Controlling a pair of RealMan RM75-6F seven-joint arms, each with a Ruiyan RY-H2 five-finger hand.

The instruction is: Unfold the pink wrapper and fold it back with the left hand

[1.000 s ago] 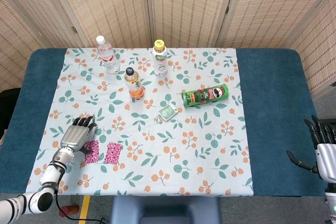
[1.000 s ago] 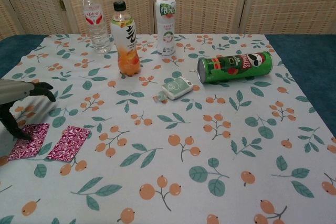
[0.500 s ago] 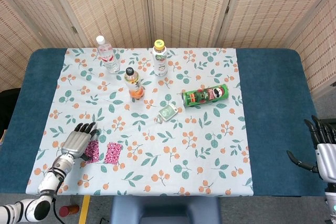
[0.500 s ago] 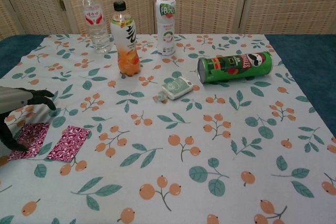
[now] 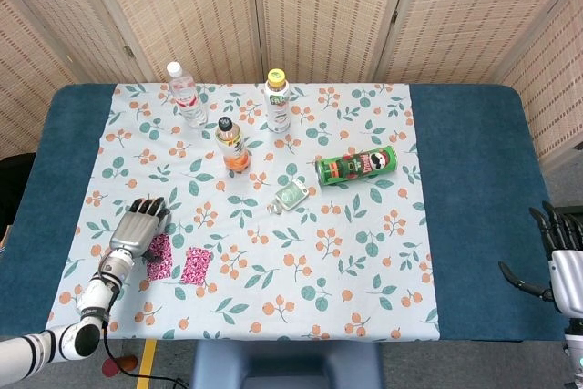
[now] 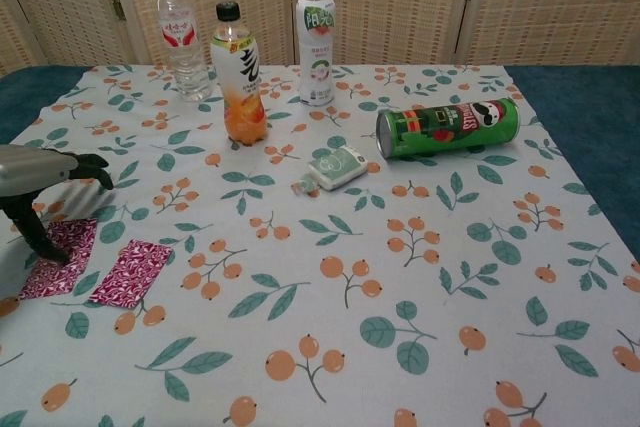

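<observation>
One floral tablecloth (image 5: 364,261) over blue table (image 5: 474,179) | woven screens (image 5: 319,15) behind | both hands' fingers apart

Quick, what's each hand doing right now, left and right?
Left hand: open, fingers spread over the pink wrapper, holding nothing.
Right hand: open, holding nothing, off the table's right edge.

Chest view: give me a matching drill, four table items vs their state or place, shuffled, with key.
Things:
1. green chip can
2. pink wrapper
3. clear water bottle
4. left hand

States:
A. upright, far left of the bottles
B. lying on its side
C. over the wrapper's left half
D. flat on the tablecloth, two panels side by side

Pairs: 1-B, 2-D, 3-A, 4-C
</observation>
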